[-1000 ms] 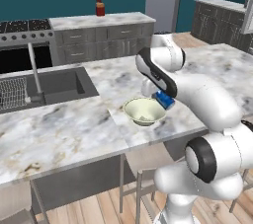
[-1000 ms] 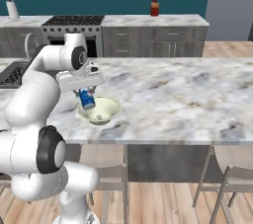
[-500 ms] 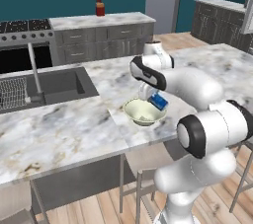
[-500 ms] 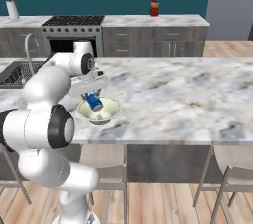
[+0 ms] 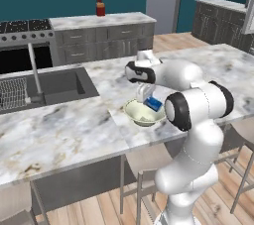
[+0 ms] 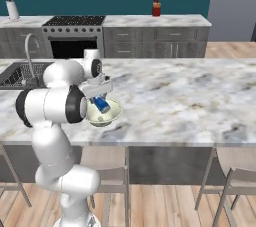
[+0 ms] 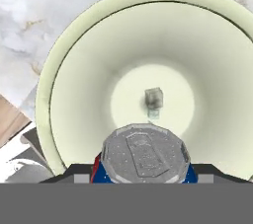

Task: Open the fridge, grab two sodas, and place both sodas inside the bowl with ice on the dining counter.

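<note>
Now the end effector [image 5: 150,99] grips the blue soda [image 5: 153,103] just above the bowl [image 5: 144,112] near the worktop's [image 5: 74,125] near edge. Lower centred beside the ice [image 7: 153,98] before releasing.

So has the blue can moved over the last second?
Yes. The blue can, held in the fingers, has shifted from beside the bowl rim to over its inside, lower and nearer the sink.
</note>
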Controlling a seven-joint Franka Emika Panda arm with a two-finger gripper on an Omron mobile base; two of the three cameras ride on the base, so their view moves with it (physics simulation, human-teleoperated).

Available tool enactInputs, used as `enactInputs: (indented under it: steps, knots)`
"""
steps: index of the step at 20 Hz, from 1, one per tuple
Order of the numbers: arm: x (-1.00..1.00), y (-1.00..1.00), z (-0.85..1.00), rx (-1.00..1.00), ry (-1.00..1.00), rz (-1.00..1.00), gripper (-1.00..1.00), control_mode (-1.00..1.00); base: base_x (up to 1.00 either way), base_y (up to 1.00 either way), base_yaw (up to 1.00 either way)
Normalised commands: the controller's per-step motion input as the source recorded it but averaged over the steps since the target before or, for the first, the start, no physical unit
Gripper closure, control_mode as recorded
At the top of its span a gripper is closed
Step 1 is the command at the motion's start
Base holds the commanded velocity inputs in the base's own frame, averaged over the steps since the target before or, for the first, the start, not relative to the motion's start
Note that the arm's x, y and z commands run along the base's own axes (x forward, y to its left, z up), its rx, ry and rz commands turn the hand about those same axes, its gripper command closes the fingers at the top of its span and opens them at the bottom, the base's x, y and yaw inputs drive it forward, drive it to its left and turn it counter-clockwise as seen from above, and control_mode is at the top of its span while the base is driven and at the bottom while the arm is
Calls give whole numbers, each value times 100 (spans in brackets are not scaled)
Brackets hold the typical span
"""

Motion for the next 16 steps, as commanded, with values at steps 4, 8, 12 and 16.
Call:
enactInputs:
  steps: [4, 8, 12, 16]
  knots:
    - [55, 3, -44, -2, 9, 8, 100, -100, 0, 0, 0]
    - [43, 7, -46, -2, 7, 8, 100, -100, 0, 0, 0]
    - [25, 9, -43, -2, 2, 7, 100, -100, 0, 0, 0]
    - [19, 1, -38, 0, 0, 4, 100, -100, 0, 0, 0]
